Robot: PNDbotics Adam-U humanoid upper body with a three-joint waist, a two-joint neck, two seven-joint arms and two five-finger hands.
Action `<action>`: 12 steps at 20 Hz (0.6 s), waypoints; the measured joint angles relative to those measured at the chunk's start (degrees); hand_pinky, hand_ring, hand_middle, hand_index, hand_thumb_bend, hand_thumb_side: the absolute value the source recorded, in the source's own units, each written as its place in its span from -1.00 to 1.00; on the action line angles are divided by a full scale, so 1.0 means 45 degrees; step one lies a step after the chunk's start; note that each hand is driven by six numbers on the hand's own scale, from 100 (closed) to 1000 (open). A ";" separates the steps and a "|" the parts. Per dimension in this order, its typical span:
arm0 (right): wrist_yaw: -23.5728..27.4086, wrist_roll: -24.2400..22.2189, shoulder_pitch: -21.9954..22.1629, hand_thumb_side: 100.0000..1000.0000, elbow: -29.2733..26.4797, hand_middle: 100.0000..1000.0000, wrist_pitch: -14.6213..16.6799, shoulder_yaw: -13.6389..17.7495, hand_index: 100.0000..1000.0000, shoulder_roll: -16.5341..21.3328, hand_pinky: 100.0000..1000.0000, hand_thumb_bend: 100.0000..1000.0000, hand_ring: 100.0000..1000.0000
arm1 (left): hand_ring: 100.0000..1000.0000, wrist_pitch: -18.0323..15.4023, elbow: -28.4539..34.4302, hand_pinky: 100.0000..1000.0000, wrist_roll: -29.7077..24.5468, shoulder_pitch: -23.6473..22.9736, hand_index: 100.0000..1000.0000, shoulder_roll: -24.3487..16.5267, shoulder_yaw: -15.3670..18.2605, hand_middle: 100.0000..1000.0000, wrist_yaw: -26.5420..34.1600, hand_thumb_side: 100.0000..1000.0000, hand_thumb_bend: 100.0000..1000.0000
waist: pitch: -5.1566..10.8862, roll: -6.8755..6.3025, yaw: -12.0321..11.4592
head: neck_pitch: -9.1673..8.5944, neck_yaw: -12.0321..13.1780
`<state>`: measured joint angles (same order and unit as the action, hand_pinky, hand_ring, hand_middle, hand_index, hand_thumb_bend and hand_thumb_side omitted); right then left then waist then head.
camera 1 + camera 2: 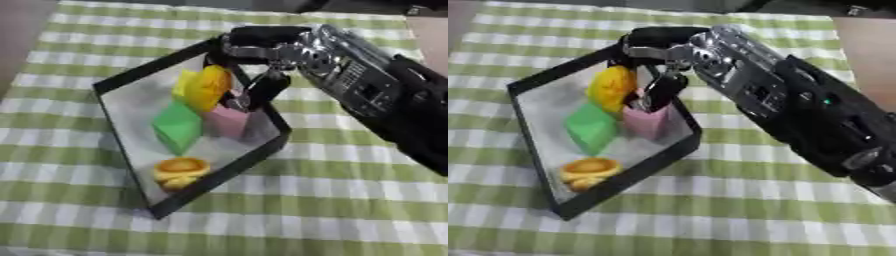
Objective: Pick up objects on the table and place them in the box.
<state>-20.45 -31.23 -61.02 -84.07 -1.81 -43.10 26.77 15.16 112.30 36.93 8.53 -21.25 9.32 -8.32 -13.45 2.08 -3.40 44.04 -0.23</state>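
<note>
Right hand [262,60] curls round yellow object [208,87] over box [131,75] (forearm fuller in right eye view)

A green and white checked tablecloth [350,200] covers the table and fills nearly the whole view. At the upper left corner a strip of plain brownish surface [22,30] shows beyond the cloth's edge. The light is soft and even.
</note>
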 measured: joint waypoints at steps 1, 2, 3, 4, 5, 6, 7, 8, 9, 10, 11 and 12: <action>-0.0050 -0.0042 -0.0035 -1.00 0.0077 0.00 0.0042 -0.0078 0.27 -0.0001 0.48 -0.97 0.22 | 0.10 0.0000 0.0000 0.50 0.0000 -0.0002 0.66 -0.0031 0.0000 0.39 -0.0011 -0.05 -0.41 | 0.0000 0.0058 0.0051 | 0.0000 0.0046; -0.0099 -0.0074 -0.0102 -1.00 0.0150 0.00 0.0081 -0.0149 0.27 -0.0002 0.48 -0.95 0.22 | 0.10 0.0000 0.0000 0.50 0.0000 -0.0003 0.66 -0.0089 0.0000 0.39 -0.0025 -0.06 -0.41 | 0.0000 0.0141 0.0081 | 0.0000 0.0098; -0.0120 -0.0090 -0.0182 -1.00 0.0223 0.00 0.0120 -0.0231 0.27 -0.0014 0.48 -0.94 0.22 | 0.10 0.0000 0.0000 0.50 0.0000 -0.0006 0.66 -0.0137 0.0000 0.39 -0.0046 -0.05 -0.41 | 0.0000 0.0219 0.0095 | 0.0000 0.0129; -0.0144 -0.0106 -0.0257 -1.00 0.0279 0.00 0.0155 -0.0303 0.27 -0.0043 0.48 -0.93 0.22 | 0.10 0.0000 -0.0001 0.50 0.0000 -0.0013 0.66 -0.0182 0.0000 0.39 -0.0061 -0.05 -0.41 | 0.0000 0.0274 0.0120 | 0.0001 0.0144; -0.0175 -0.0122 -0.0331 -1.00 0.0347 0.00 0.0184 -0.0382 0.27 -0.0093 0.48 -0.92 0.22 | 0.10 0.0000 -0.0002 0.51 0.0000 -0.0016 0.66 -0.0223 0.0000 0.39 -0.0068 -0.05 -0.41 | 0.0000 0.0291 0.0140 | 0.0001 0.0164; -0.0209 -0.0139 -0.0368 -1.00 0.0394 0.00 0.0216 -0.0445 0.27 -0.0141 0.48 -0.91 0.22 | 0.10 0.0000 -0.0002 0.51 0.0000 -0.0023 0.66 -0.0227 0.0000 0.39 -0.0073 -0.05 -0.41 | 0.0000 0.0292 0.0141 | 0.0001 0.0170; -0.0229 -0.0157 -0.0390 -1.00 0.0454 0.00 0.0252 -0.0500 0.28 -0.0175 0.48 -0.91 0.22 | 0.10 0.0000 -0.0002 0.51 0.0000 -0.0029 0.66 -0.0232 0.0000 0.39 -0.0076 -0.05 -0.41 | 0.0000 0.0292 0.0145 | 0.0001 0.0171; -0.0244 -0.0168 -0.0411 -1.00 0.0507 0.01 0.0277 -0.0546 0.28 -0.0221 0.49 -0.89 0.23 | 0.10 0.0001 -0.0002 0.51 0.0000 -0.0033 0.66 -0.0253 0.0000 0.39 -0.0077 -0.05 -0.41 | 0.0000 0.0300 0.0147 | 0.0001 0.0171; -0.0277 -0.0191 -0.0428 -1.00 0.0553 0.02 0.0309 -0.0573 0.29 -0.0254 0.49 -0.88 0.24 | 0.10 0.0001 -0.0002 0.51 0.0000 -0.0041 0.66 -0.0277 0.0000 0.39 -0.0078 -0.05 -0.41 | 0.0000 0.0306 0.0147 | 0.0001 0.0171; -0.0323 -0.0217 -0.0437 -1.00 0.0605 0.04 0.0336 -0.0598 0.31 -0.0281 0.50 -0.85 0.27 | 0.10 0.0001 -0.0002 0.51 0.0001 -0.0048 0.66 -0.0297 0.0000 0.39 -0.0078 -0.05 -0.41 | 0.0000 0.0309 0.0147 | 0.0001 0.0171; -0.0367 -0.0271 -0.0437 -1.00 0.0663 0.06 0.0378 -0.0629 0.32 -0.0324 0.50 -0.82 0.28 | 0.10 0.0001 -0.0002 0.51 0.0001 -0.0052 0.66 -0.0321 0.0000 0.39 -0.0078 -0.05 -0.41 | 0.0000 0.0309 0.0146 | 0.0001 0.0167; -0.0418 -0.0341 -0.0436 -0.98 0.0706 0.11 0.0423 -0.0637 0.37 -0.0356 0.51 -0.75 0.32 | 0.10 0.0001 -0.0002 0.51 0.0001 -0.0053 0.66 -0.0321 0.0000 0.39 -0.0078 -0.05 -0.41 | 0.0000 0.0309 0.0145 | 0.0001 0.0162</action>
<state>-22.33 -32.77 -62.98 -80.89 0.10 -45.97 25.17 15.16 112.29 36.93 8.29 -22.70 9.32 -8.67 -13.45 3.47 -2.75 44.04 0.50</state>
